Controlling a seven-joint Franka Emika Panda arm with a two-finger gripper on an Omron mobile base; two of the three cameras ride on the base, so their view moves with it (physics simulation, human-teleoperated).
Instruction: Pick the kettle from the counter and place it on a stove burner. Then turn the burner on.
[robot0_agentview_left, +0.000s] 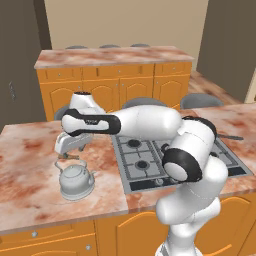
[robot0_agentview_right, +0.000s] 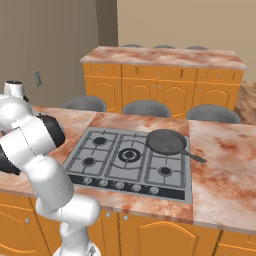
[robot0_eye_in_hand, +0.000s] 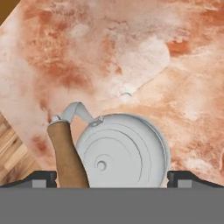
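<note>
The small silver kettle (robot0_agentview_left: 76, 181) stands upright on the pinkish marbled counter (robot0_agentview_left: 25, 165), a little left of the grey cooktop (robot0_agentview_left: 142, 161). My gripper (robot0_agentview_left: 69, 155) hangs just above the kettle's arched brown handle (robot0_agentview_left: 70, 161), pointing down. In the hand view the domed lid of the kettle (robot0_eye_in_hand: 120, 151) sits between my fingertips (robot0_eye_in_hand: 43, 177), which stand wide apart on either side, so the gripper (robot0_eye_in_hand: 113, 178) is open and holds nothing. The brown handle (robot0_eye_in_hand: 66, 157) runs up past the left fingertip.
A flat dark pan (robot0_agentview_right: 166, 141) rests on the cooktop's (robot0_agentview_right: 107, 156) back right burner, with its handle pointing right. A row of knobs (robot0_agentview_right: 120, 185) lines the cooktop's front. Grey stools (robot0_agentview_right: 146, 107) and a second marbled counter (robot0_agentview_right: 165, 56) lie behind.
</note>
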